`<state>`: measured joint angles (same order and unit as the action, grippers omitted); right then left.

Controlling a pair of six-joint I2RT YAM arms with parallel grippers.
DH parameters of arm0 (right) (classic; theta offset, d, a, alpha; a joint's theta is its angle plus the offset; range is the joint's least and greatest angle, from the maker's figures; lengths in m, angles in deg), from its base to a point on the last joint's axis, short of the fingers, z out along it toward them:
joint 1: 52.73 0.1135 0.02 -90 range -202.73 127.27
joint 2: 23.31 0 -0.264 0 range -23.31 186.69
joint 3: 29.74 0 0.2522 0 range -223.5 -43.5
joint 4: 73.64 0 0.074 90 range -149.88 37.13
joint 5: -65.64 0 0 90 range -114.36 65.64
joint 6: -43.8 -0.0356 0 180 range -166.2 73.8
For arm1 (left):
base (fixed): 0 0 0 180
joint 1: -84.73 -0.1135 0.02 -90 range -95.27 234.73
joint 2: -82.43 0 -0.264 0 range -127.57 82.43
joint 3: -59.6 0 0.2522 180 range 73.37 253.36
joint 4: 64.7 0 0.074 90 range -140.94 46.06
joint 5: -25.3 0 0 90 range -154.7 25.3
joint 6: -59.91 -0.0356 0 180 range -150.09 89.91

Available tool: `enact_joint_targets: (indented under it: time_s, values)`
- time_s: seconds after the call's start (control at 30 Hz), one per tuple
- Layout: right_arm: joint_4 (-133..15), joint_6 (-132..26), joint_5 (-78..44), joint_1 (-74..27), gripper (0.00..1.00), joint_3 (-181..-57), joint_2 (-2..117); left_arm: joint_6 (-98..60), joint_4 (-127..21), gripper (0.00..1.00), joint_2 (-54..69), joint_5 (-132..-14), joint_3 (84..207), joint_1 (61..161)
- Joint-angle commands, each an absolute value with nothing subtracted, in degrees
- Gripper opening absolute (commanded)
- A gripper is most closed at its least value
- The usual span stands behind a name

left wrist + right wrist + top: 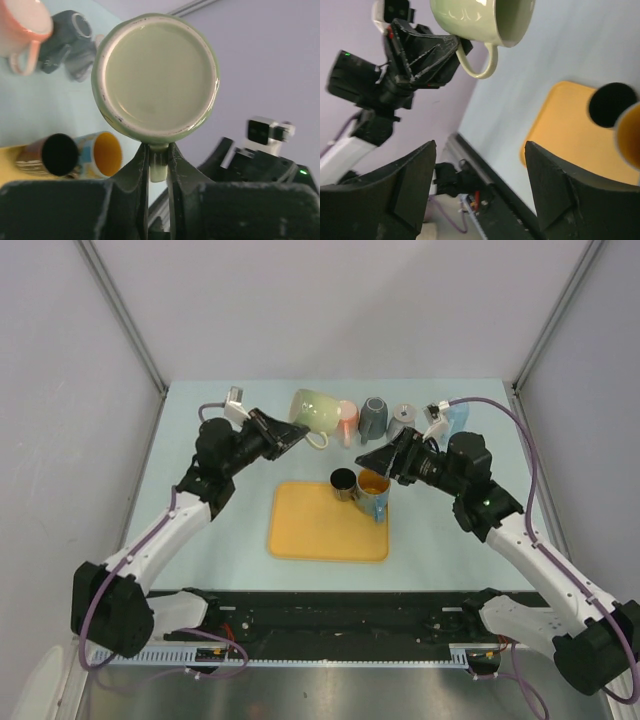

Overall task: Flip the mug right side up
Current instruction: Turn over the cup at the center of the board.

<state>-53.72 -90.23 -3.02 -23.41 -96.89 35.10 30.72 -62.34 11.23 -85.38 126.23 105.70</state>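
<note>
A pale green mug (318,408) hangs above the back of the table, tipped on its side. Its base (157,75) faces the left wrist camera and its mouth (512,22) points away from that arm. My left gripper (158,155) is shut on the mug's handle (159,167), which points down. My right gripper (480,150) is open with nothing between its fingers. It hovers at the back edge of the orange tray (310,530), to the right of the green mug and apart from it.
Two mugs stand on the orange tray's (570,130) back right: a dark one (343,483) and a blue one with an orange inside (374,494). Behind them stand a pink mug (347,423), a dark grey mug (373,417), a grey one (402,417) and a light blue one (456,418).
</note>
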Motion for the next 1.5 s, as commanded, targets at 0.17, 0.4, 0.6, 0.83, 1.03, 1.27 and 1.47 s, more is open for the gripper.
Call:
enact_joint_targets:
  time_s: [0.17,0.4,0.6,0.83,1.03,1.27,1.47]
  values:
    - [-88.32,-110.26,12.47,-20.05,0.8,-91.75,38.47,40.75,-81.26,0.0,26.35,-86.77,120.13,108.98]
    - [-98.54,-114.23,13.7,-15.65,0.79,-92.98,44.98,40.92,-81.44,0.0,30.48,-86.93,118.46,111.62]
    - [-95.56,-111.07,13.7,-14.94,0.79,-97.54,47.18,41.1,-81.35,0.0,32.68,-87.28,117.05,112.23]
    - [-98.18,-111.32,11.24,-14.77,0.76,-98.52,49.29,40.92,-81.26,0.0,33.65,-86.67,115.82,113.9]
    - [-98.63,-111.06,8.95,-14.15,0.69,-99.57,50.69,40.48,-81.26,0.0,33.83,-86.32,115.73,114.87]
    - [-100.65,-112.46,7.81,-14.15,0.53,-99.66,51.84,40.05,-81.35,0.0,34.18,-86.05,115.38,116.1]
    - [-105.04,-115.27,8.07,-14.41,0.4,-99.75,53.24,39.69,-81.17,0.0,34.97,-85.88,114.94,116.63]
